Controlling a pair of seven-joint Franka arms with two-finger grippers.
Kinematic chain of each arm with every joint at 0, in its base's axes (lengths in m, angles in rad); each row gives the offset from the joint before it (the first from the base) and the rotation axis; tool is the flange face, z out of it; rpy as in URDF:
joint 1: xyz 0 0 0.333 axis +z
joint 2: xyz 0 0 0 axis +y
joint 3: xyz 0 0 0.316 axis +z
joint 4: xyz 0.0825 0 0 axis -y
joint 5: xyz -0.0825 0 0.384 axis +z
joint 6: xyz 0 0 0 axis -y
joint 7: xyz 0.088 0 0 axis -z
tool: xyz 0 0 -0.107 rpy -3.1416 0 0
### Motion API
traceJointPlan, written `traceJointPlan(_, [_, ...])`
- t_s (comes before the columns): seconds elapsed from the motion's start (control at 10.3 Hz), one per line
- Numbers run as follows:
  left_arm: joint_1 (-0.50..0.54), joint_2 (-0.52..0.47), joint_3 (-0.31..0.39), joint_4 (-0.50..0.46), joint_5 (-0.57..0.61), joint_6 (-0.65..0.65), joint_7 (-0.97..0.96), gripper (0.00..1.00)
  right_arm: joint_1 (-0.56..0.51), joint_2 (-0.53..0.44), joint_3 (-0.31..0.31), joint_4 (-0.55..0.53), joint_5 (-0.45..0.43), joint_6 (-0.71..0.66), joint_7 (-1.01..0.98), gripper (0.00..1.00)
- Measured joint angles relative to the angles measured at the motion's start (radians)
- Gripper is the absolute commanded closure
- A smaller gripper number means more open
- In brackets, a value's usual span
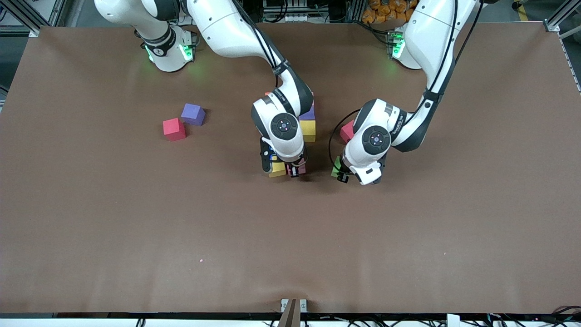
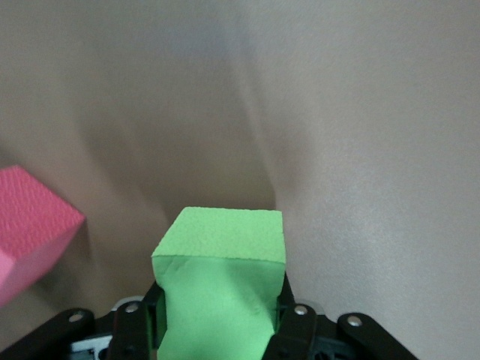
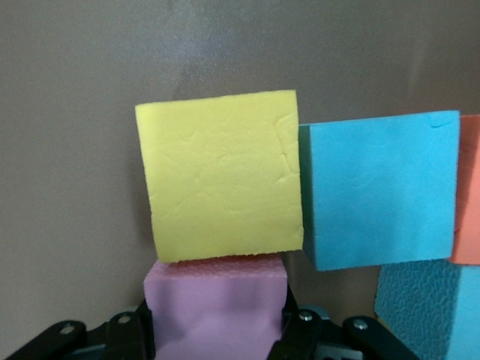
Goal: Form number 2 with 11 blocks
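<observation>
Brown table (image 1: 136,227), left hand (image 2: 219,319) gripping green block (image 2: 221,292)

A bright green matte foam cube (image 2: 222,281) is seen between black fingers (image 2: 292,326). A pale pink foam cube (image 3: 216,304), a yellow foam cube (image 3: 221,176), light blue foam cubes (image 3: 379,199) and an orange foam cube (image 3: 469,195) are shown together. A purple foam cube (image 1: 193,114) and a crimson-red foam cube (image 1: 174,129) are seen on the plain brown counter (image 1: 408,236). The arms (image 1: 236,27) are finished in white with black joints.
</observation>
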Motion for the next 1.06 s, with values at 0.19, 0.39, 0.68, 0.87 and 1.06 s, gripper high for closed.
traceJointPlan(0.19, [-0.01, 0.013, -0.003, 0.01, -0.036, 0.0, -0.039, 0.73, 0.0, 0.0, 0.0, 0.001, -0.006, -0.002, 0.0, 0.56])
traceJointPlan(0.39, [-0.016, 0.017, -0.004, 0.013, -0.04, 0.0, -0.102, 0.73, 0.001, 0.0, 0.001, 0.001, -0.014, -0.003, 0.0, 0.56])
traceJointPlan(0.68, [-0.023, 0.02, -0.005, 0.014, -0.04, 0.0, -0.13, 0.73, 0.003, 0.0, 0.002, 0.003, -0.026, -0.013, 0.0, 0.56])
traceJointPlan(0.87, [-0.023, 0.023, -0.004, 0.017, -0.04, 0.001, -0.166, 0.72, 0.004, 0.0, 0.002, 0.006, -0.032, -0.024, 0.0, 0.56])
traceJointPlan(1.06, [-0.023, 0.036, -0.004, 0.047, -0.041, 0.006, -0.236, 0.72, 0.004, 0.0, 0.002, 0.006, -0.036, -0.024, 0.0, 0.0])
